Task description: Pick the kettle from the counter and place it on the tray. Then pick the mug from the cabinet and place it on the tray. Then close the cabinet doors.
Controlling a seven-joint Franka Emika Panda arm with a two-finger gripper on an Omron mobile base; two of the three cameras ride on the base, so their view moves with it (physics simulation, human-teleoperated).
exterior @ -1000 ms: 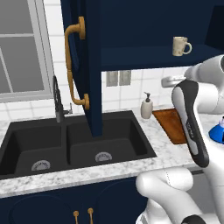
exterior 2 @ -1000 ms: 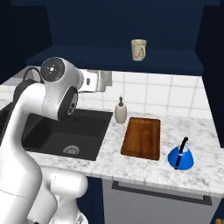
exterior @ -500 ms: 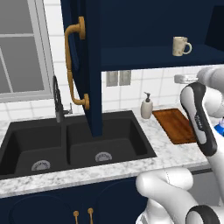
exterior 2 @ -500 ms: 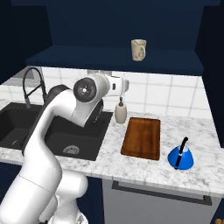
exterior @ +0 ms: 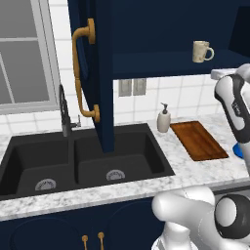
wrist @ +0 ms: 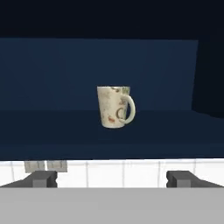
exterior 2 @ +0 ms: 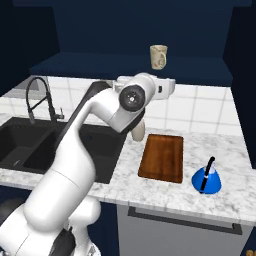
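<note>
While the pincer [wrist: 112, 179] stands with its jaws wide apart and nothing between them, its two dark tips rise at the bottom of the hand view, one at lower left and one at lower right, aimed at the cream-white mug [wrist: 115, 106]. That mug sits upright at the centre of the hand view on the navy shelf inside the open cabinet [wrist: 57, 78], its loop handle turned to the right of the frame, well apart from the tips.

From the right base view the mug [exterior 2: 159, 56] shows at upper centre on the shelf, above the white arm's hand. Below it, at centre right, the reddish-brown wooden tray [exterior 2: 162, 157] lies flat on the speckled marble-look bench [exterior 2: 235, 192] with nothing on it. The bright blue kettle [exterior 2: 207, 178] stands upright on the bench just to the right of the tray, near it but not touching, black handle up.

From the left base view a cabinet door [exterior: 90, 73] with its curved brass handle hangs open at upper left of centre, over the black double sink [exterior: 78, 163]. A cream soap bottle [exterior: 163, 118] stands just left of the tray [exterior: 198, 140], behind the sink's right edge.
</note>
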